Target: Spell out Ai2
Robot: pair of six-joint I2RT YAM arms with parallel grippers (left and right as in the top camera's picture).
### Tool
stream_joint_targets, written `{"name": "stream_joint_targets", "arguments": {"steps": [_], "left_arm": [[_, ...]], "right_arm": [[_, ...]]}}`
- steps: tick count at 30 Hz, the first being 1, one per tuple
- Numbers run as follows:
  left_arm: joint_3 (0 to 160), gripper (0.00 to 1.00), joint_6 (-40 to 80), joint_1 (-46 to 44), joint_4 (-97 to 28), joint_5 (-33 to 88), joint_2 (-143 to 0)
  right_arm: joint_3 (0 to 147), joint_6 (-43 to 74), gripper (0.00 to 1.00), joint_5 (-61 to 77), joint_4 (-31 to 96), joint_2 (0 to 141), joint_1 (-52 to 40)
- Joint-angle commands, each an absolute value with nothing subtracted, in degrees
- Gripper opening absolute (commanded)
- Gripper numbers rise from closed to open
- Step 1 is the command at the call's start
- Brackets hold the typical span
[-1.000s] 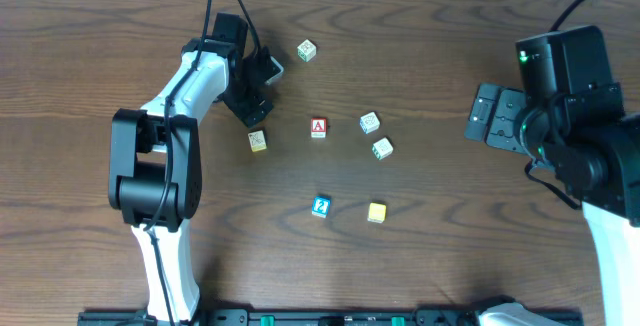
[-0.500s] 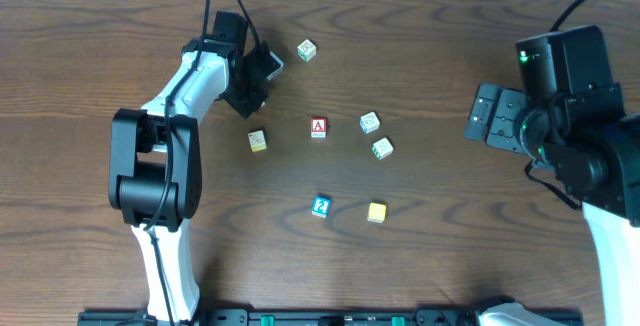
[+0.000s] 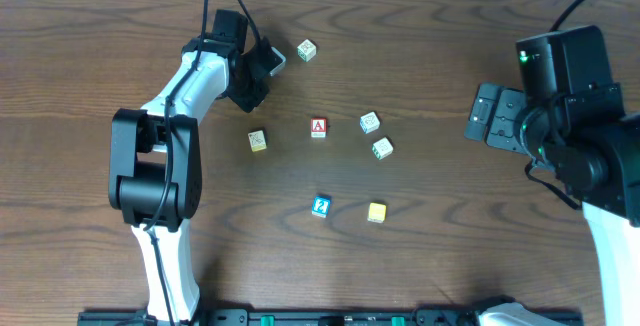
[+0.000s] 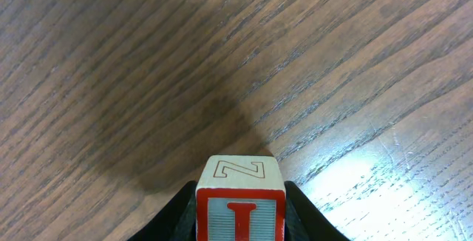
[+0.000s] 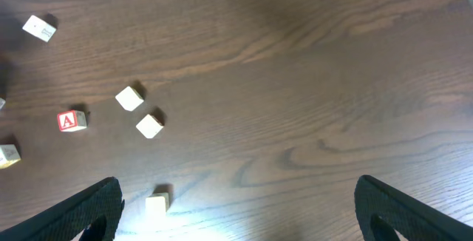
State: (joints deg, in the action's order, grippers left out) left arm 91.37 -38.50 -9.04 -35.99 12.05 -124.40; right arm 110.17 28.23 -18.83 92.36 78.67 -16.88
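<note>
I cube (image 4: 240, 219) pinched between the jaws of the left gripper (image 4: 240, 200), red letter facing the wrist camera. A cube (image 3: 319, 127) sits mid-surface (image 3: 450, 256), 2 cube (image 3: 320, 206) below it, well apart. Jaws of the right gripper (image 5: 236, 197) spread wide, empty

A cube (image 3: 318, 127) ctr, 2 cube (image 3: 320, 205) near yellow cube (image 3: 376, 211)

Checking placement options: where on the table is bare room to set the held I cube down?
Bare wood: the wide stretch between the green-marked cubes and the right arm; also the band between A cube and 2 cube. Crowded: around the A cube, cubes on both sides.
</note>
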Motion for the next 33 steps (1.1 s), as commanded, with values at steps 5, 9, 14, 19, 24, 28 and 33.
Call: {"name": "stream_joint_targets", "arguments": {"steps": [5, 9, 14, 19, 24, 28, 33], "left_arm": [[91.96, 0.25, -31.14, -9.04, -36.77, 13.15, -124.27], [91.98, 0.26, -23.05, -9.32, -37.08, 13.19, -124.03], [92.12, 0.27, -20.18, -10.98, -37.04, 13.13, -121.64], [92.12, 0.25, -16.16, -13.69, -37.47, 12.93, -116.97], [92.12, 0.26, -12.53, -17.58, -37.74, 11.64, -112.79], [92.12, 0.25, -10.94, -22.44, -39.75, 11.53, -111.28], [92.09, 0.22, -6.39, -29.39, -40.32, 7.60, -111.31]], "right_arm": [[109.75, 28.67, 0.99, -19.09, 92.38, 78.13, -16.58], [109.71, 28.67, 0.99, -19.16, 92.31, 78.22, -16.58], [109.71, 28.67, 0.99, -19.51, 92.29, 78.59, -16.58], [109.69, 28.67, 0.99, -19.51, 92.14, 78.76, -16.58], [109.69, 28.64, 0.99, -19.73, 92.18, 78.76, -16.58], [109.69, 28.64, 0.99, -20.14, 92.20, 78.76, -16.58], [109.69, 28.64, 0.99, -20.12, 92.20, 78.76, -16.58]]}}
